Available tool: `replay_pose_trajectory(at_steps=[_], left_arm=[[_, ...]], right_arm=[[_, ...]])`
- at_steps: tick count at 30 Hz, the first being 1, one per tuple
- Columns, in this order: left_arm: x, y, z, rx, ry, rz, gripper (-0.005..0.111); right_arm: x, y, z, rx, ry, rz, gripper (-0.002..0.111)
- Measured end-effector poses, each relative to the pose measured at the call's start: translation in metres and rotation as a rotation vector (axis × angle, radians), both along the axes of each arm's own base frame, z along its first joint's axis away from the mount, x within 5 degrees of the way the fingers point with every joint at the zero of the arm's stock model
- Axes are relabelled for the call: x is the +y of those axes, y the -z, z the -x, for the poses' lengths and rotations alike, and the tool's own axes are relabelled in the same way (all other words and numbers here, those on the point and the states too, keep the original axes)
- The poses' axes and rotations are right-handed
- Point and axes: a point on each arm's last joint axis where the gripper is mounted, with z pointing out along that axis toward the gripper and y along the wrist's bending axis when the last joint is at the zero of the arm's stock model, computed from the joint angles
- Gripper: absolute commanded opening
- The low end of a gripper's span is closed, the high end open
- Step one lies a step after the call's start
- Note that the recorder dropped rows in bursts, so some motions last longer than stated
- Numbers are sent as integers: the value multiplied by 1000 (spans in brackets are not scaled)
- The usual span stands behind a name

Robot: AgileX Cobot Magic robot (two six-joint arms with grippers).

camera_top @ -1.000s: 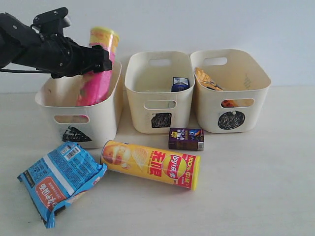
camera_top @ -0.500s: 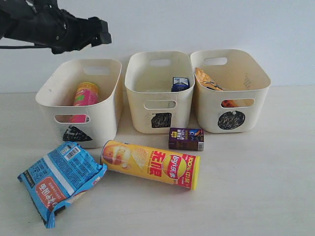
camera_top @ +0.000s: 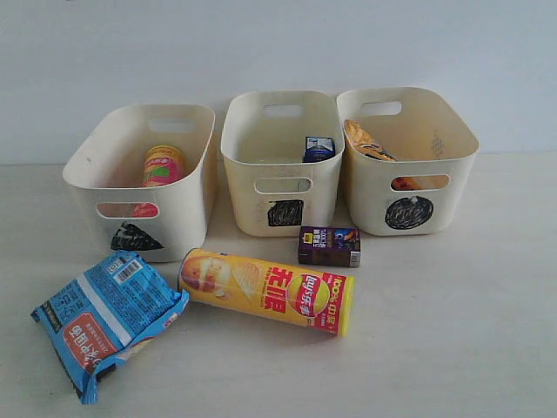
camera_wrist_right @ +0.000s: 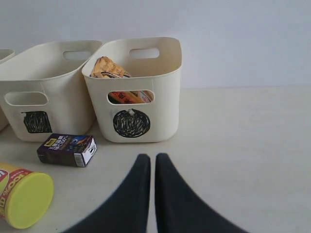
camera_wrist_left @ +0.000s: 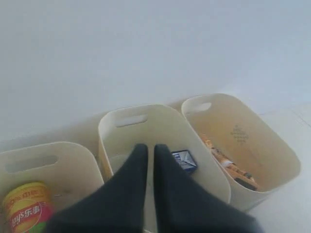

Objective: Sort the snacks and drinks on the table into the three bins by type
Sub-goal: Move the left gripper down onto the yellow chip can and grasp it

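Neither arm shows in the exterior view. The pink tube [camera_top: 161, 170] lies inside the triangle bin [camera_top: 178, 228]. On the table [camera_top: 452, 331] lie the yellow tube [camera_top: 270, 292], the blue packet [camera_top: 104, 318] and the dark brown carton [camera_top: 329, 246]. The purple and white carton [camera_top: 318, 148] stands in the square bin [camera_top: 261, 213], and the orange bag [camera_top: 370, 144] in the circle bin [camera_top: 452, 187]. My left gripper [camera_wrist_left: 151, 148] hangs shut and empty high up, short of the square bin [camera_wrist_left: 204, 165]. My right gripper [camera_wrist_right: 149, 158] is shut and empty above the table, in front of the circle bin [camera_wrist_right: 160, 111].
The three bins stand side by side against a pale wall [camera_top: 278, 43]. The yellow tube's lid [camera_wrist_right: 29, 199] lies near the brown carton [camera_wrist_right: 68, 149]. Bare table [camera_wrist_right: 243, 160] stretches to the right of the circle bin.
My left arm let go of the pink tube, rose and left the exterior view. The tube dropped from upright in my left gripper to lying inside the triangle bin.
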Motion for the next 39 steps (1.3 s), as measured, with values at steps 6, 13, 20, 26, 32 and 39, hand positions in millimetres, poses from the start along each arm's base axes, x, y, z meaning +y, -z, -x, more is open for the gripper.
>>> replay_pose_trajectory(at_steps=[6,13,20,26,32,39], left_arm=[[2,-35,40,-86,110,-78,4],[-6,-54,99,-140,258,-112,4],[-9,-39,146,-92,438,-202,4],[-11,-14,165,7,668,-339,4],[-23,9,179,6,866,-500,4],[-55,47,178,29,974,-876,16]], right_arm=[[0,0,0,0,0,0,1],[0,0,0,1,1,-4,1],[0,0,0,1,1,-4,1],[0,0,0,0,1,-6,1],[0,0,0,1,1,-10,1],[0,0,0,1,2,-14,1]])
